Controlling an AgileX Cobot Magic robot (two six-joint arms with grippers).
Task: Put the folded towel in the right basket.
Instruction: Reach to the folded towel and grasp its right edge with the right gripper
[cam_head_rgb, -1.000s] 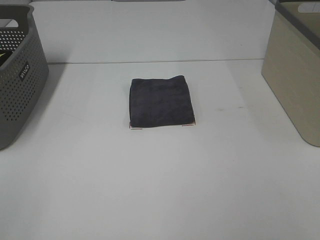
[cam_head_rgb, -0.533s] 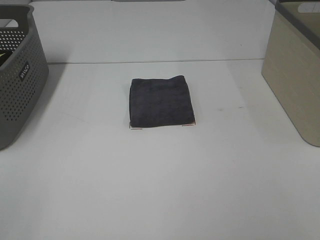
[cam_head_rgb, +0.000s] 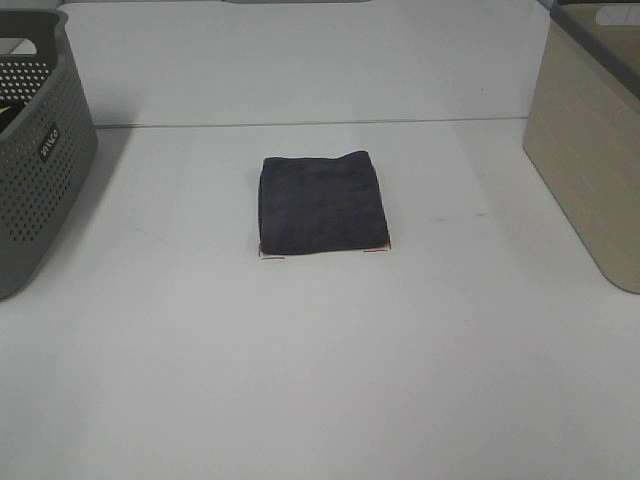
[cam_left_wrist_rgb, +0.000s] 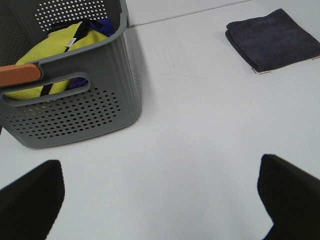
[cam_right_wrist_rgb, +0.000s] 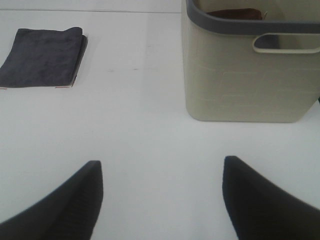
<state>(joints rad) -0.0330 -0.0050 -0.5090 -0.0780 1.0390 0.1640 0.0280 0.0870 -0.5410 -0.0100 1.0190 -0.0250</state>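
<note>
Approach phase, nothing yet grasped. The folded dark-grey terry towel (cam_head_rgb: 322, 203) lies flat at the middle of the white table (cam_head_rgb: 320, 380). It sits between the grey perforated plastic basket (cam_head_rgb: 45, 170) on the left and the beige, grey-rimmed plastic basket (cam_head_rgb: 585, 170) on the right, well apart from both. Recommended execution: bring the right gripper (cam_right_wrist_rgb: 162, 162) over the towel's edge nearest the beige basket and descend with the jaws spread. Close across all folded layers at once so the stack lifts as one piece, then raise it above the grey rim before carrying it over. Both the right gripper and the left gripper (cam_left_wrist_rgb: 160, 162) stand wide apart and empty over bare table. The towel lies well ahead of each, forward and toward the table's centre; neither gripper touches it, and neither arm shows in the high view.
</note>
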